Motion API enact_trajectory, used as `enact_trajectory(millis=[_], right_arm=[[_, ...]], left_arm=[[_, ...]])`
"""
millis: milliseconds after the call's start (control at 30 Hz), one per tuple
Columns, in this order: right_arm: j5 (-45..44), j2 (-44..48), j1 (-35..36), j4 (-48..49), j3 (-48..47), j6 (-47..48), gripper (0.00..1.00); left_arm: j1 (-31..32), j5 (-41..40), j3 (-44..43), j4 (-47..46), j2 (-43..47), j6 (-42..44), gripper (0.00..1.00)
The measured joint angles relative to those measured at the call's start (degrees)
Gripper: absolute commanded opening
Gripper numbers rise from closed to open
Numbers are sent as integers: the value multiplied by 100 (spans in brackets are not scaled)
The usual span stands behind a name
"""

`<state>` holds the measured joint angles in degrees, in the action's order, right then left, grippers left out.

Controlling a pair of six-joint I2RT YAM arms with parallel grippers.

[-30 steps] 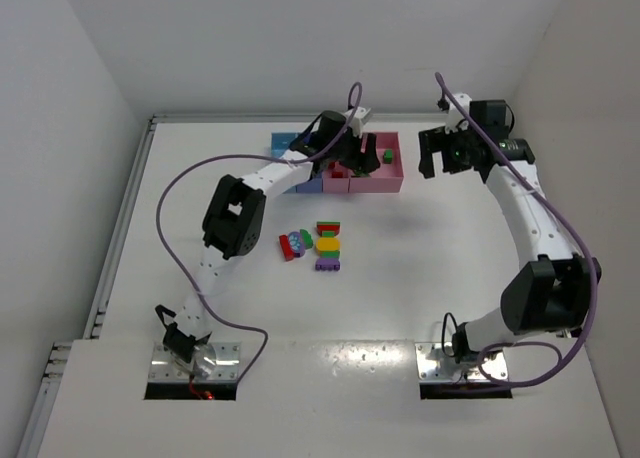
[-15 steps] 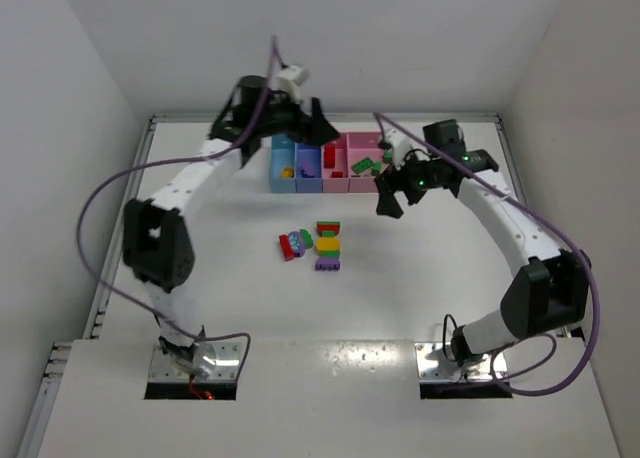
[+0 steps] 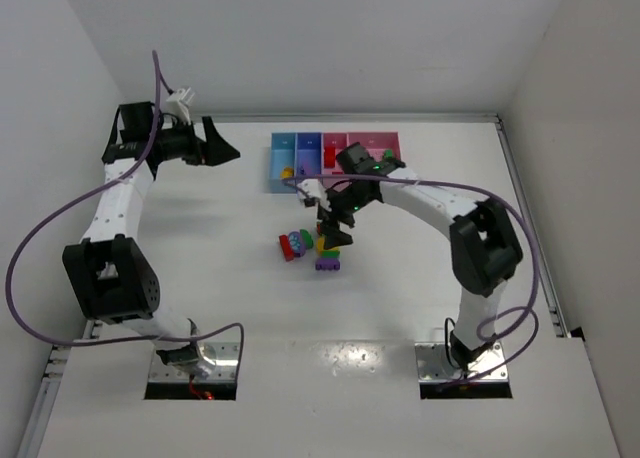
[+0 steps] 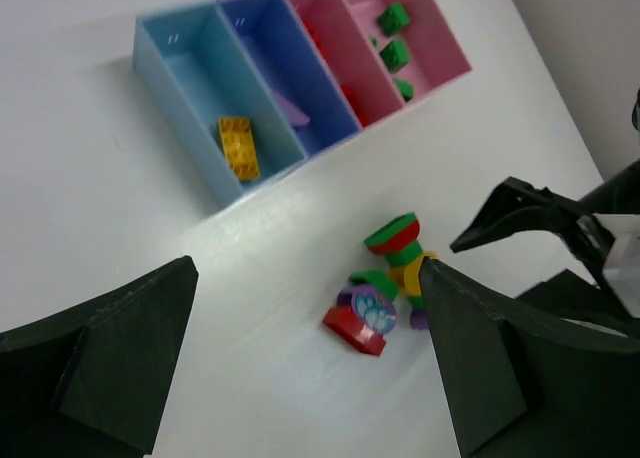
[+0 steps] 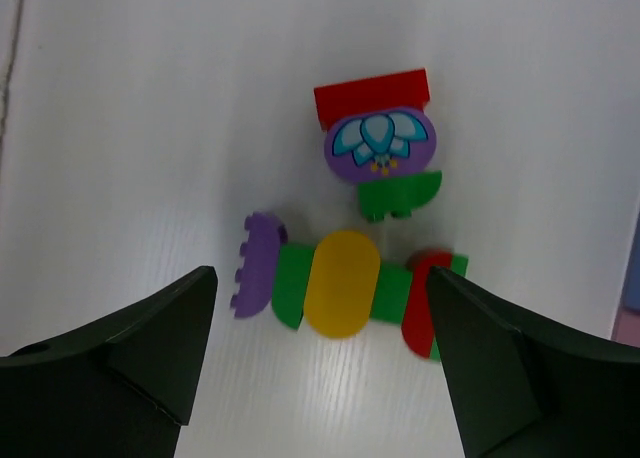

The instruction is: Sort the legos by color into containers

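— Top camera?
— It's looking down over the table (image 3: 250, 308) from behind the bases.
— Wrists?
— Left is viewing slantwise from afar, right closely from above; all are sharing the lego clump (image 3: 328, 246).

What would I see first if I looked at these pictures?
Your eye goes first to the bright toy bricks in the middle of the white table, red, green, yellow and purple stuck together in clumps. The right arm hangs just over them with its jaws open. Behind them sits a row of blue and pink bins, with one yellow brick in the light blue one.
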<state>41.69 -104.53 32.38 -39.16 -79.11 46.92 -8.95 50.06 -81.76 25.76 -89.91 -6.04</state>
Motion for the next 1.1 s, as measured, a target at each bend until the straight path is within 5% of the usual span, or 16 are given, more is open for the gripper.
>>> enact_trajectory(millis=[333, 800, 1100], right_arm=[[-472, -1440, 1143, 267, -1281, 79, 84], [-1062, -1965, 1158, 437, -1329, 76, 97], [-1156, -2192, 1126, 452, -1327, 133, 92]], left_arm=[[-420, -90, 929, 544, 1093, 387, 100], [-492, -120, 975, 564, 1001, 413, 100], [-492, -129, 975, 584, 841, 413, 100]])
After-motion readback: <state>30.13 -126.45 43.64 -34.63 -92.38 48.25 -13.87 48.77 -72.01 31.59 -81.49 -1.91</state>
